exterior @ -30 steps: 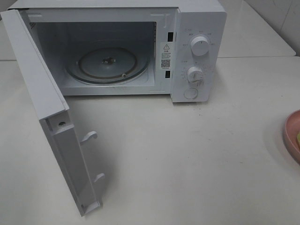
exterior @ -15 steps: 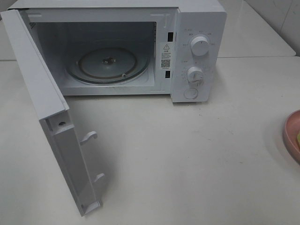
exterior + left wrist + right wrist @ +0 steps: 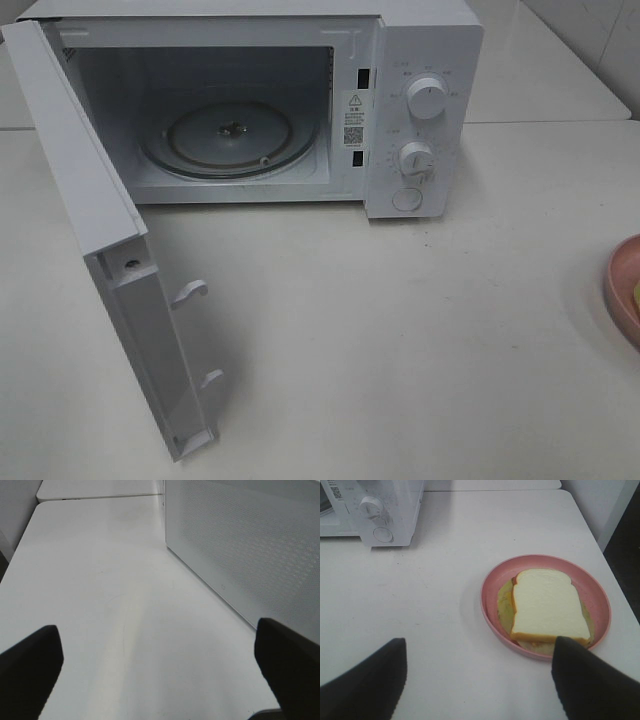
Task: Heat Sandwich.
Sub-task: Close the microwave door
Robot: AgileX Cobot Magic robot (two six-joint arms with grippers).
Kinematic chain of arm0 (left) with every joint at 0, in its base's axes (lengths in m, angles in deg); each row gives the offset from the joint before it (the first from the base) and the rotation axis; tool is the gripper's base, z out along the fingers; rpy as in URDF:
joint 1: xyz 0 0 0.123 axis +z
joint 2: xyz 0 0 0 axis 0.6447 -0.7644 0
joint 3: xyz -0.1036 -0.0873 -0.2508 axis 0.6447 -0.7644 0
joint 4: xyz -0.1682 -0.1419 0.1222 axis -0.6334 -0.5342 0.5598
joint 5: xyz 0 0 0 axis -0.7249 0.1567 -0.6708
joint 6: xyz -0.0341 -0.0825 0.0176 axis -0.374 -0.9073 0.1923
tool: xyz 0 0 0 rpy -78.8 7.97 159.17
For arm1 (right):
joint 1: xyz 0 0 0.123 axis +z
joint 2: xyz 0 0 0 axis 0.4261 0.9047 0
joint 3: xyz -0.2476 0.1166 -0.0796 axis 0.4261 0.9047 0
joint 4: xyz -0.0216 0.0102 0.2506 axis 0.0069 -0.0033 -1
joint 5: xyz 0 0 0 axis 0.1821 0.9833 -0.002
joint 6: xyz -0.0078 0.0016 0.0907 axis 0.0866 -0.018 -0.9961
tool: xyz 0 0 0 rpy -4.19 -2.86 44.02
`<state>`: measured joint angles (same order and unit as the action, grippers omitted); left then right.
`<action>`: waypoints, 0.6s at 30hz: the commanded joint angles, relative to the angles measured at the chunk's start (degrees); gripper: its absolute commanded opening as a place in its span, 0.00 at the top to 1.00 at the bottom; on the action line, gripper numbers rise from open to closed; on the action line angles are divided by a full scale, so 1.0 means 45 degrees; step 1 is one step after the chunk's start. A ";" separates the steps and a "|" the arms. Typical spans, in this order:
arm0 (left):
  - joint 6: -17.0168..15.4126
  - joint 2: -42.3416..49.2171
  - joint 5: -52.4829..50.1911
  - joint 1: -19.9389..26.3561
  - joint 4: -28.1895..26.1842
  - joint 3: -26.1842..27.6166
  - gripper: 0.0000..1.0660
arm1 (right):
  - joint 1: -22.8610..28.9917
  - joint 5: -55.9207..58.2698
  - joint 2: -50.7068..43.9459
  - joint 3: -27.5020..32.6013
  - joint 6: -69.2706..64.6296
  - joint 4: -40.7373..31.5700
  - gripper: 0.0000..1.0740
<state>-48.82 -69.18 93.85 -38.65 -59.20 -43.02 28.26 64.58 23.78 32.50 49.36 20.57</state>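
Microwave: white boxy shell, door swung wide, round glass turntable inside, two round knobs on panel. Desk: smooth matte white. Sandwich: square pale bread, tan crust, yellow-green filling at edge, lies on round pink plate near desk's right side, well apart from microwave. Left gripper: jaws spread wide, holding nothing, beside perforated door face. Right gripper: jaws wide, empty, above desk near plate.

A kitchen-like setup: white microwave on a white table.
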 commanded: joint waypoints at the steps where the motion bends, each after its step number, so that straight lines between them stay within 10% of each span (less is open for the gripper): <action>1: -0.0038 0.0344 -0.0204 0.0025 -0.0051 -0.0025 0.06 | -0.0076 -0.0089 -0.0331 0.0000 0.0102 -0.0013 0.29; 18: -0.0038 0.0344 -0.0204 0.0025 -0.0051 -0.0025 0.06 | -0.0076 -0.0089 -0.0331 0.0000 0.0102 -0.0013 0.29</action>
<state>-48.82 -69.18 93.85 -38.65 -59.20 -43.02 28.26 64.52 23.78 32.50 49.36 20.57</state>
